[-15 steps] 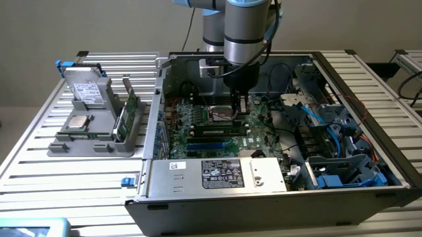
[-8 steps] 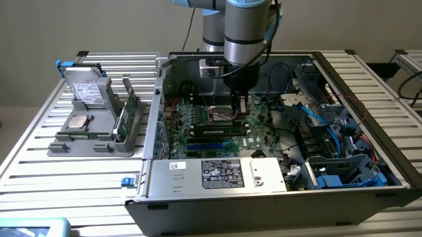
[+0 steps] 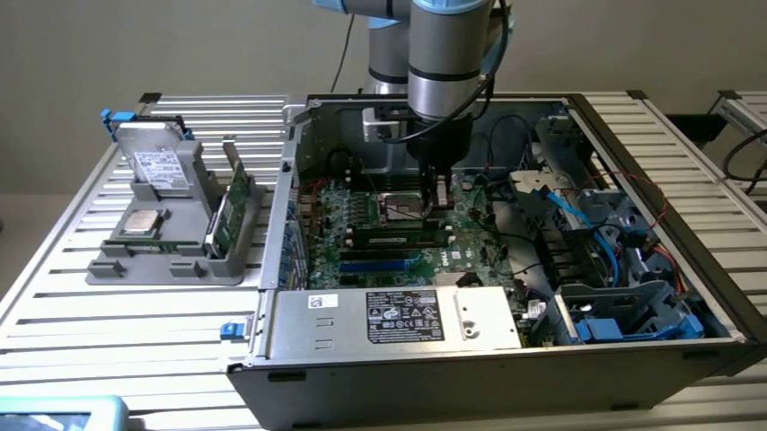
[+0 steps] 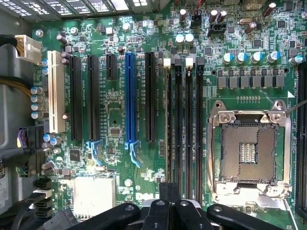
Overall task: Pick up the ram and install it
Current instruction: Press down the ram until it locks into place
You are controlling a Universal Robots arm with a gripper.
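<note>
1. Sitting on the slatted aluminium table (image 3: 72,296), the open black-and-grey steel computer case (image 3: 647,153) has the arm reaching into it from above.
2. Silver power-supply box (image 3: 480,314) along the case's near edge: it has a white sticker, but the print is too small to read.
3. Green motherboard (image 4: 115,120): white lettering near the slots looks like a Dell logo, not certain. The slot silkscreen is unreadable.
4. Square silver processor socket (image 4: 249,148): open, empty, just beside the bank of black memory slots.
5. The ram (image 3: 401,240), a narrow green stick with black chips, stands on edge among those slots. Its long axis runs across the exterior view, parallel to the slots.
6. Black two-finger gripper (image 3: 437,190) (image 4: 170,191): fingers clenched together, nothing visible between them. The ram lies just beside the fingertips, on the power-supply side. Contact with it can't be confirmed.
</note>
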